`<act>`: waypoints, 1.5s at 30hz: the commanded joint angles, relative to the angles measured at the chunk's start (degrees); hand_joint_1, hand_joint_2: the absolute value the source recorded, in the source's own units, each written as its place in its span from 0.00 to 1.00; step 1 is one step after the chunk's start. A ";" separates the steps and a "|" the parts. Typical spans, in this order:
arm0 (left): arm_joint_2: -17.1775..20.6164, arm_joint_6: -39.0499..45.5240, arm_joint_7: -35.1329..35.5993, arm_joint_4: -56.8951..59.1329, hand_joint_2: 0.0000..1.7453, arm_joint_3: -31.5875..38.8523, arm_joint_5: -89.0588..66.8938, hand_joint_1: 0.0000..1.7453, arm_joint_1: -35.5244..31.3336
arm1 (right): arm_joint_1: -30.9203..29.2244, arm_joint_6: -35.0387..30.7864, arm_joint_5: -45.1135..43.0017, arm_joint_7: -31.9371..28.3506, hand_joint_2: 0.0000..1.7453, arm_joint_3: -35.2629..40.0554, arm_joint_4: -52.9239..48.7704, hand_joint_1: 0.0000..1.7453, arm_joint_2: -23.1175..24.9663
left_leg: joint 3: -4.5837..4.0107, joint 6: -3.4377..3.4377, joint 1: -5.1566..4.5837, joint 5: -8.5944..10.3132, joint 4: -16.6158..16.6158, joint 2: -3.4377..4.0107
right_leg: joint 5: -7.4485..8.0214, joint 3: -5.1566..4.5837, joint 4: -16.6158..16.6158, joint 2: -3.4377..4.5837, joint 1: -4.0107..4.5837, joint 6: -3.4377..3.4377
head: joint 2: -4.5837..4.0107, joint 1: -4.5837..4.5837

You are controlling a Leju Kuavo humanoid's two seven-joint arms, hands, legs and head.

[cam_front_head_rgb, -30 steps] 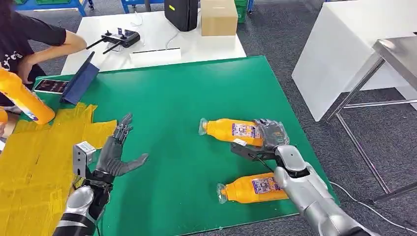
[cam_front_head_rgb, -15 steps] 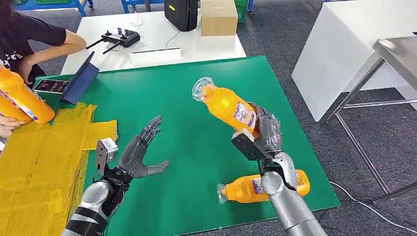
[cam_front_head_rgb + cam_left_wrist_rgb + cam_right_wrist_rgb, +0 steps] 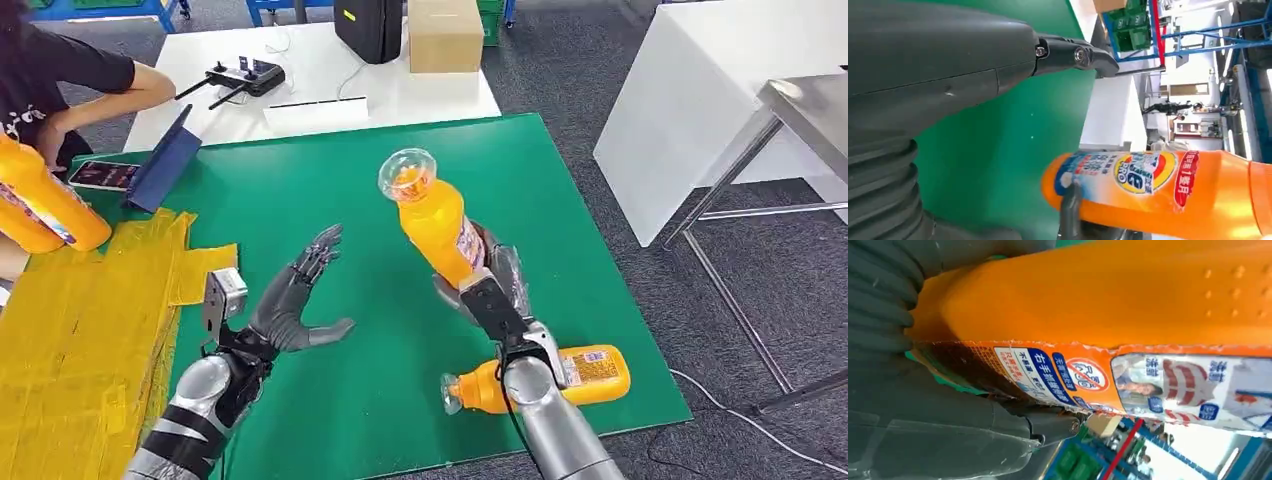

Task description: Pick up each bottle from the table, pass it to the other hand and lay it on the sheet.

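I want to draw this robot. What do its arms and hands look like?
Both arms are shiny silver tubes. The left arm has black bands round it, and the right arm has a thin black cable beside it. Each wrist carries a small boxy camera. The left hand and right hand are dark grey, with thin jointed fingers and a ribbed grey cover.

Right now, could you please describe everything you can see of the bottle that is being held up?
The bottle is orange plastic with a clear cap and a printed label in blue, white and red. It is lifted off the green table and stands nearly upright, cap end up and tilted slightly. The right robot hand grips its lower part; the open left robot hand is apart from it.
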 commanded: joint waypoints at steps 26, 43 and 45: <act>-0.86 -4.16 1.42 9.29 1.00 -1.70 11.91 0.00 -6.04 | -6.35 3.67 2.32 -0.89 1.00 16.33 19.28 1.00 4.74 | 0.07 -0.06 0.08 -0.02 0.00 -0.12 | -0.02 0.09 -0.02 0.04 0.06 -0.03 | 0.00 0.02; -1.30 -4.93 0.72 10.17 1.00 -2.28 13.34 0.00 -6.47 | -7.22 3.93 1.45 -1.07 1.00 17.77 21.33 1.00 5.06 | 0.06 -0.06 0.07 -0.02 0.01 -0.19 | -0.04 0.10 -0.02 -0.02 0.06 -0.02 | 0.00 0.00; -1.40 -5.03 0.54 10.06 1.00 -2.22 13.67 0.00 -6.43 | -7.29 3.93 1.36 -1.00 1.00 17.95 21.51 1.00 5.06 | 0.10 -0.08 0.11 -0.03 0.02 -0.23 | -0.05 0.15 -0.03 -0.01 0.09 -0.03 | 0.00 0.00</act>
